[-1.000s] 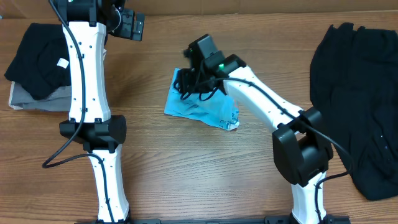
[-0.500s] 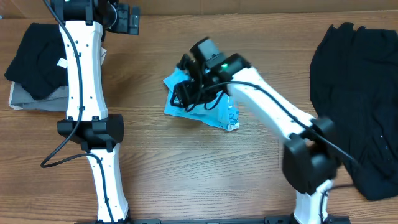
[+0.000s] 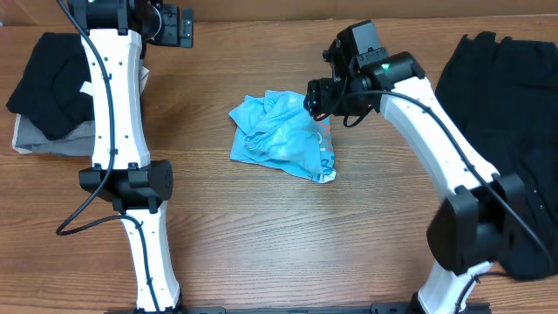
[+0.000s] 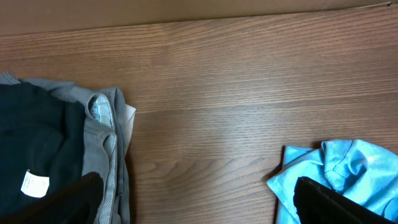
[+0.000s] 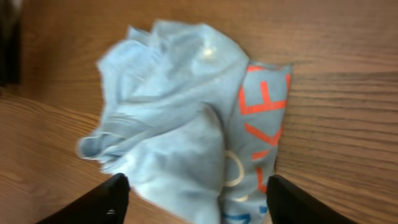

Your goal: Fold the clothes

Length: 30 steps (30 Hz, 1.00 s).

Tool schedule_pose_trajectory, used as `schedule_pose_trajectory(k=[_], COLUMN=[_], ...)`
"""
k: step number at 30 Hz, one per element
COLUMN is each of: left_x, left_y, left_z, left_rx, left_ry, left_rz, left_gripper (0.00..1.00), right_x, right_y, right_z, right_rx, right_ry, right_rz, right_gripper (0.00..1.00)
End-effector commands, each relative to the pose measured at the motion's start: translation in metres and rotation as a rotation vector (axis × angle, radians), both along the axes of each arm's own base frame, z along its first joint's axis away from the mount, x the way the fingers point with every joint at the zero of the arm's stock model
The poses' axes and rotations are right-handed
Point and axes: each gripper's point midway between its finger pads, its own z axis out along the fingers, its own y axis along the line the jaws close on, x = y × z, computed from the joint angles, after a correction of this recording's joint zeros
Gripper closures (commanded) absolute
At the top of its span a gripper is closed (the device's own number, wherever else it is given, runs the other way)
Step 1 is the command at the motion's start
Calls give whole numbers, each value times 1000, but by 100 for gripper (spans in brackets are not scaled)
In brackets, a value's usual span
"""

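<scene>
The clothes, a light blue T-shirt (image 3: 283,137), lie crumpled in a heap at the middle of the table, coral-red and white lettering showing on the right side (image 5: 264,118). My right gripper (image 3: 316,100) hovers just off the heap's upper right edge. In the right wrist view its fingers (image 5: 99,202) stand wide apart, open, with the shirt (image 5: 180,112) lying below them, not gripped. My left gripper (image 3: 179,26) is far back at the left, open and empty. The left wrist view catches the shirt's corner (image 4: 348,168) at the lower right.
A black garment (image 3: 57,78) with a white tag (image 4: 34,185) lies on a grey one (image 4: 106,124) at the far left. Another dark pile of clothes (image 3: 506,131) covers the table's right side. Both arm bases stand at the front edge.
My right gripper has opened, let go of the shirt and moved up and to the right off it. The shirt has settled into a crumpled heap. The left arm has barely moved.
</scene>
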Motion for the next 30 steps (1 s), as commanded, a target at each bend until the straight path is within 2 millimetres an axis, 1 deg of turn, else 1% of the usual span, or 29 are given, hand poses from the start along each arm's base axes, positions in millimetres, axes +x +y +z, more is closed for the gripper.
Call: schedule_pose_trajectory(k=[1, 2, 3, 5, 8, 9, 10, 13, 15, 16, 17, 18, 21, 24, 27, 30], left_x=[2, 2, 2, 2, 2, 2, 2, 2, 2, 2, 2, 2, 2, 3, 3, 3], left_y=[1, 1, 1, 1, 1, 1, 0, 0, 0, 0, 0, 0, 0, 0, 0, 0], left_z=[-8, -8, -8, -8, -8, -8, -8, -8, -8, -8, -8, -8, -8, -8, -7, -7], left_rx=[-13, -13, -12, -12, -13, -14, -15, -16, -16, -16, -16, -16, -18, -18, -18, -18], left_ry=[14, 14, 14, 15, 14, 14, 14, 14, 14, 14, 14, 14, 14, 14, 13, 12], left_rz=[8, 7, 8, 8, 8, 7, 6, 6, 6, 6, 6, 6, 5, 6, 6, 6], left_gripper=[0, 0, 0, 0, 0, 0, 0, 0, 0, 0, 0, 0, 0, 0, 0, 0], right_x=[-6, -6, -10, -14, -16, -15, -14, -9, -7, -8, -8, -8, -11, -20, -34, -54], right_y=[13, 15, 22, 31, 34, 35, 35, 37, 37, 37, 37, 37, 41, 52, 70, 90], right_z=[-27, -34, -41, -47, -57, -59, -59, -59, -58, -58, -58, -58, -58, -56, -51, -50], right_rx=[29, 36, 64, 104, 107, 107, 108, 113, 115, 115, 115, 115, 115, 138, 173, 170], right_ry=[61, 81, 104, 129, 150, 150, 146, 125, 118, 119, 119, 120, 124, 140, 159, 182], right_rz=[74, 79, 114, 156, 164, 164, 165, 166, 167, 167, 167, 167, 177, 208, 267, 323], right_gripper=[22, 21, 21, 21, 22, 23, 26, 39, 51, 61, 67, 77, 96, 96, 96, 96])
